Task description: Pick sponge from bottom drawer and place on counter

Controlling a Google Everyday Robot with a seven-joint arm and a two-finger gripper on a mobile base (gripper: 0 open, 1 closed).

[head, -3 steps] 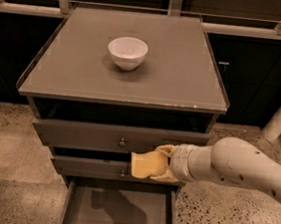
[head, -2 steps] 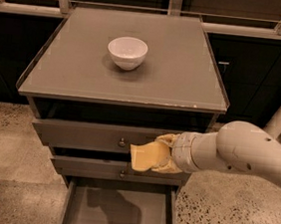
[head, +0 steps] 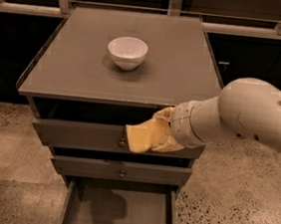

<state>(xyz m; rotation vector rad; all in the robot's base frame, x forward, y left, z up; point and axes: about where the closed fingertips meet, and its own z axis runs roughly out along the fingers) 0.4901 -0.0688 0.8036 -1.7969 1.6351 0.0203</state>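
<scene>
The gripper [head: 159,135] is clamped on the sponge [head: 139,138], which juts from its tip; bottom drawer [head: 119,217] below it, counter [head: 175,62] just above.

Pale-yellow sponge [head: 138,139] clamped in end effector [head: 157,136] above open bottom drawer [head: 119,216], below counter [head: 180,63].

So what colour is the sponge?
Pale yellow sponge, camera view; gripper holds it before the top drawer.

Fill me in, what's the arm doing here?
The gripper is shut on the sponge, holding it in the air in front of the top drawer, just below the counter edge. The bottom drawer is pulled open below. The sponge is not yet on the counter, where a white bowl sits.
</scene>
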